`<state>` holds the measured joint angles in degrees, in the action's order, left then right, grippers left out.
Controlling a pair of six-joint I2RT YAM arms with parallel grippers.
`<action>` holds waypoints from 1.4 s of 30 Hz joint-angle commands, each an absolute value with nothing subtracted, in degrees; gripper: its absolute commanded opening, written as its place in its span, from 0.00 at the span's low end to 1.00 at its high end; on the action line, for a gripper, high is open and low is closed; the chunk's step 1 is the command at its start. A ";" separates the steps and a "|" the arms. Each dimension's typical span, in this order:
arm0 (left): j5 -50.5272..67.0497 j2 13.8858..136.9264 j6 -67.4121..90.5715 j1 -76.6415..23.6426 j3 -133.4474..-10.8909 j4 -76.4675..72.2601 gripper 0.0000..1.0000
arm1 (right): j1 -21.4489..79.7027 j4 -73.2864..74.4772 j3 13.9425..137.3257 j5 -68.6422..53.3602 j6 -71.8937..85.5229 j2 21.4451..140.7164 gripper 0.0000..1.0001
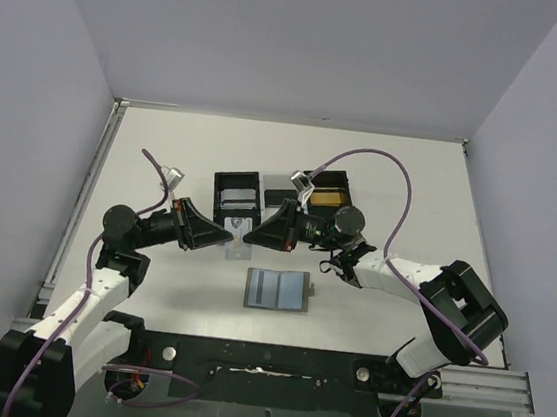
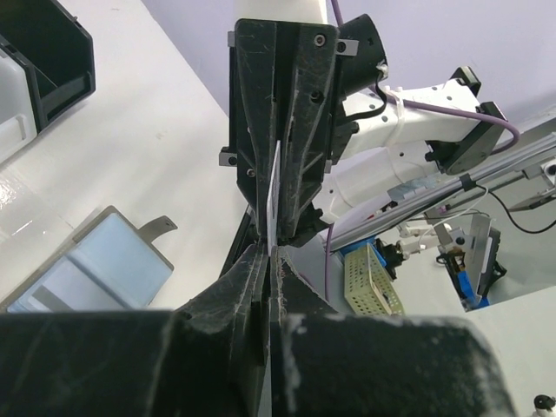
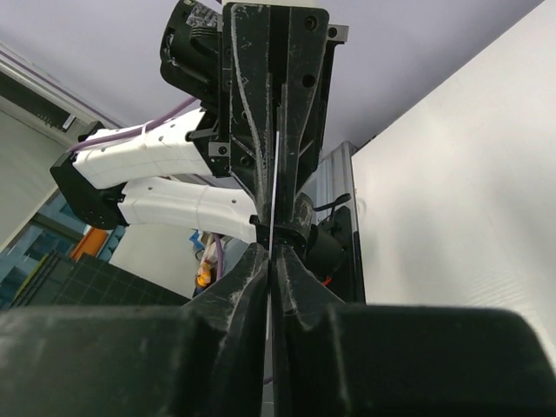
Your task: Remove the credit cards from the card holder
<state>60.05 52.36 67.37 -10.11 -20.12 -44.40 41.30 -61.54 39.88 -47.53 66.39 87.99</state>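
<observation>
Meeting above the bench point(image 1: 402, 182), the left gripper point(image 1: 229, 234) and right gripper point(image 1: 254, 236) both pinch one pale credit card point(image 1: 239, 243) between nearly closed fingers, nose to nose. Just near of them the card holder point(image 1: 277, 289) lies flat and open, with the three-compartment tray point(image 1: 237, 192) beyond. At least this one card looks to be out; it is not yet set down. A dark grey strip on the holder's left panel may be another, though that cannot be told. Only the overhead view shows the whole layout. The left wrist view shows the card edge-on as a thin white line and the holder's snap tab point(image 2: 157, 228); the right wrist view misses the holder.
</observation>
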 commanded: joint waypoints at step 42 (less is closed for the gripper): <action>58.65 55.27 72.90 -10.35 -21.29 -59.40 0.00 | 40.44 -53.87 45.24 -50.95 59.69 86.19 0.25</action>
<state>58.76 54.98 70.13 -10.41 -21.87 -51.83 40.95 -54.57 43.11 -50.59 62.57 87.94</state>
